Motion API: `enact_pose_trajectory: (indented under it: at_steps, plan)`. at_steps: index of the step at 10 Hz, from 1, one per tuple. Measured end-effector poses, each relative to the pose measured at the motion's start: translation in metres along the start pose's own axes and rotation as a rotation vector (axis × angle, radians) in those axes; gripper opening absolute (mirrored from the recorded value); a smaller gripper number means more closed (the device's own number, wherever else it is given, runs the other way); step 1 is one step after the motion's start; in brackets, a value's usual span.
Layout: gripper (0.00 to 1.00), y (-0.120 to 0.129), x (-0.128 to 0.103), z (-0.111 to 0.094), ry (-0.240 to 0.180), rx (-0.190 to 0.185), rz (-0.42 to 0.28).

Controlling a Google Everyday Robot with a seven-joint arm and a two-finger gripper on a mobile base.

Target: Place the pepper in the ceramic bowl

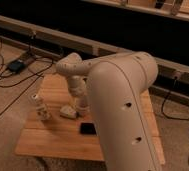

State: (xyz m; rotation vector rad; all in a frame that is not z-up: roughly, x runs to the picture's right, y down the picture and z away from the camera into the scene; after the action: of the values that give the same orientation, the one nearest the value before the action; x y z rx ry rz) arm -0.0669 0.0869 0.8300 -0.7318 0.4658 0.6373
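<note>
Here, the hand [82,105] is low over the middle of the wooden tabletop [48,142], at the end of a thin forearm that drops from the bent elbow [70,67] near the back edge. The hand is shut; whether it is holding anything I cannot tell: its tip merges with the pale shapes around it. The thick white arm [125,110] fills the foreground and covers the right half of the tabletop.

The pepper does not show anywhere, and neither does the bowl; if they lie on the tabletop, they are behind the arm or under the hand.

Just left of the hand lies a small white packet [68,112]. Further left, well apart from the hand, stands a small pale bottle [39,106], slightly tilted. A flat black phone [88,129] lies in front of the hand, near the packet and right beside the arm's edge.

On the speckled floor to the left, dark cables [5,87] run toward a small black box [15,65]. A long dark wall with a pale rail [48,35] runs behind the tabletop.
</note>
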Motion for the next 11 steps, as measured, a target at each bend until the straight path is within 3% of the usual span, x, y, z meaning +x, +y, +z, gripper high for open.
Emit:
enact_pose_trajectory:
  at_steps: [6,9,10,11]
  plan:
    - [0.00,0.028,-0.037,0.002,0.037,-0.007,-0.037]
    - [0.02,0.030,-0.046,0.005,0.058,-0.004,-0.045]
    - [0.08,0.030,-0.045,0.004,0.059,-0.004,-0.046]
    - [0.22,0.030,-0.045,0.002,0.059,-0.005,-0.046]
